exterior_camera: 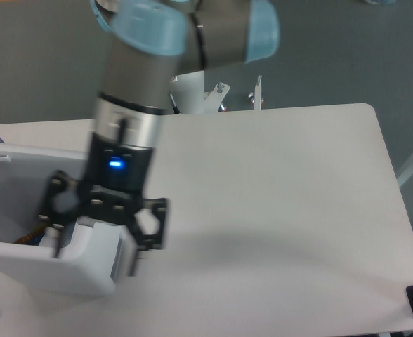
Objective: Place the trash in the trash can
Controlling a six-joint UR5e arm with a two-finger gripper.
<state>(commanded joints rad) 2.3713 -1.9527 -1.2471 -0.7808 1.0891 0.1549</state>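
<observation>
Sitting at the bench's [277,210] left edge, the white trash can [24,263] shows something orange-brown and something white at its bottom; the trash itself cannot be made out inside. Motion-blurred, the end effector [94,242] hangs with fingers spread wide, empty, over the can's right rim.

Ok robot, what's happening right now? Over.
Gripper open, empty, at the trash can's right edge. No trash visible on the table. Nothing in the way.
</observation>
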